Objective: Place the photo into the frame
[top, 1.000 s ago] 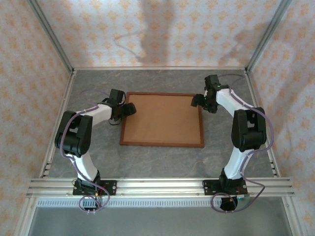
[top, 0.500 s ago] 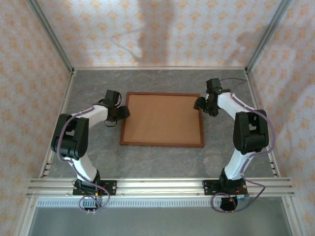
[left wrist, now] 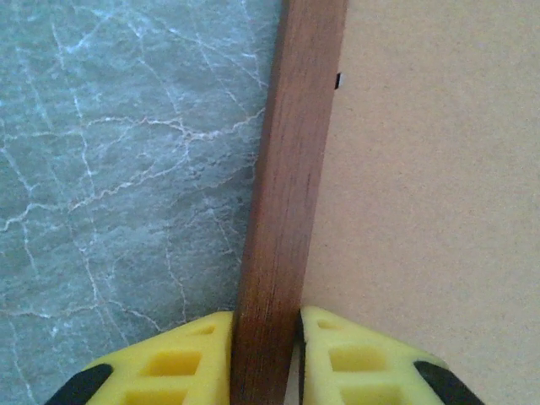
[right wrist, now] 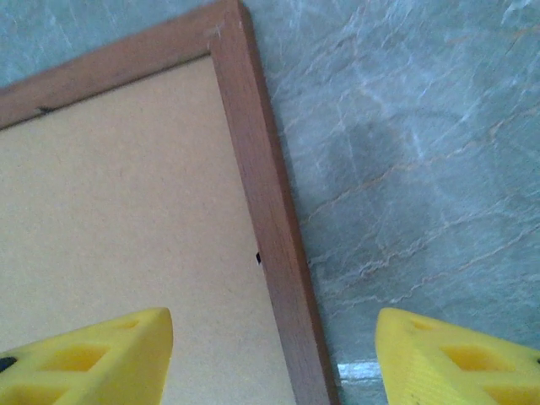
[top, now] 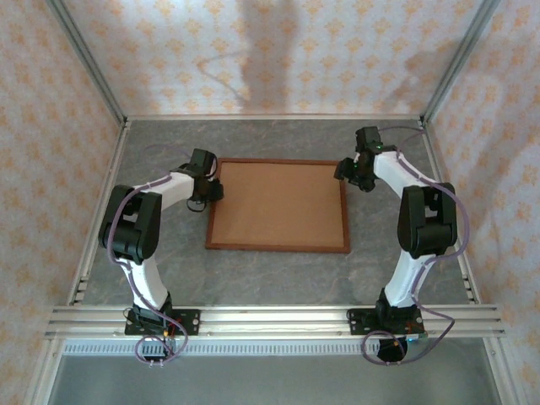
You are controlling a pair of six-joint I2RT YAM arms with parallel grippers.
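Grasp stage on the frame, flat on the table with brown backing board uppermost: left gripper pinched onto the left rail, right gripper spread open astride the right rail, next likely needing closure there and a level lift.

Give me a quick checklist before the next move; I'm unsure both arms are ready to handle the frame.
1. The left gripper clamps the frame on its left rail: ok, a finger presses each side of the wood.
2. The right gripper clamps the right rail: not ok, its jaws stand open, straddling the rail without touching it.
3. The frame lies flat on the table: ok, judged from above.
4. The backing board sits inside the frame: ok, it fills the opening.
5. The photo is in place: cannot tell, the board hides whatever lies beneath.
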